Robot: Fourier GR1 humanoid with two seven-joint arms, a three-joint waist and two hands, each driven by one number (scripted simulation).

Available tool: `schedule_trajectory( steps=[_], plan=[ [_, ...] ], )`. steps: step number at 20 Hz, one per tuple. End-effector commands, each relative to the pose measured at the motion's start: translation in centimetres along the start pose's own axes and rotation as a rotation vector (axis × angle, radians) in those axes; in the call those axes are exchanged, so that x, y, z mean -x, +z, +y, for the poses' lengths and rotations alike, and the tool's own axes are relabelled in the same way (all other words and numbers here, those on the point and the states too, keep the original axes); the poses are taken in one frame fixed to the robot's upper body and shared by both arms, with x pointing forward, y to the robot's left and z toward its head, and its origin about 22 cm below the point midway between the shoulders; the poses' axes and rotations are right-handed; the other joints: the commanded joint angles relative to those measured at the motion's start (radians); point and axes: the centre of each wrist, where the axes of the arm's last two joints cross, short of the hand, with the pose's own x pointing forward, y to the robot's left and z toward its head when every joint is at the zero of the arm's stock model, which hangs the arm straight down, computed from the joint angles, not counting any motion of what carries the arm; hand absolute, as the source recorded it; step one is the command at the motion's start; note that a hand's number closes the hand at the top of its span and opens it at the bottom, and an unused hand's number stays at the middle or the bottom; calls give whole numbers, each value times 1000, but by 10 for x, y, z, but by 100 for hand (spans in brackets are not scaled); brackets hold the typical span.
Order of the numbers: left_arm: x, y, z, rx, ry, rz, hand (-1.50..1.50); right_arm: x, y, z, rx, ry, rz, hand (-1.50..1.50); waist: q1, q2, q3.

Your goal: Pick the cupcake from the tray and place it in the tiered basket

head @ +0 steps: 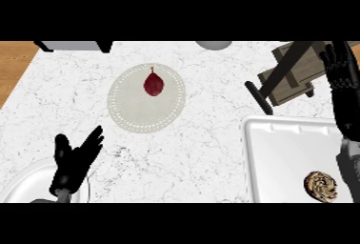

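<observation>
From my feed, the counter (211, 143) runs out of view at the bottom. The white tray (281, 143) at 4 o'clock is cut off along its lower and right edges. The tiered basket (295, 76) at 2 o'clock shows only wooden shelves and black bars, and I can't separate its tiers. A white dish (25, 183) at 8 o'clock is only half in view.

The cupcake (321, 186) sits on the tray at 5 o'clock with its swirled top facing up at me. It looks roughly round, so I can't pick out a long axis.

My right forearm runs up the right edge. The right hand (342, 66) is at the basket's 3 o'clock side, fingers pointing to 12, relaxed and holding nothing. The left hand (70, 162) rests at 8 o'clock, fingers straight and spread toward 1.
</observation>
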Motion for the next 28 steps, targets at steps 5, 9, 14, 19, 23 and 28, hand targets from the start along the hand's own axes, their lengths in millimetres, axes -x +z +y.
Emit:
schedule_trajectory(
  steps=[5, 9, 14, 19, 23, 28],
  plan=[
    [4, 8, 12, -232, -63, -189, 0, -5, 59, -105, 203, 130, 29, 150, -63, -3, 10],
    [11, 11, 8, -250, -20, -190, 0, 51, 120, -148, 787, 137, 416, -150, -111, 1, 14],
    [8, 20, -18, -245, -46, -222, 0, 38, 193, -174, 833, 75, 242, -150, -40, 3, 11],
    [8, 17, -23, -214, -59, -227, 0, -14, 216, -166, 603, 141, 405, -150, -39, 4, 7],
    [9, 15, -27, -209, -55, -225, 0, -27, 210, -167, 310, 282, 634, -150, -30, 10, 5],
    [20, 20, -22, -212, -83, -240, 0, -66, 197, -156, 131, 526, 768, -150, -18, 11, 4]
  ],
)
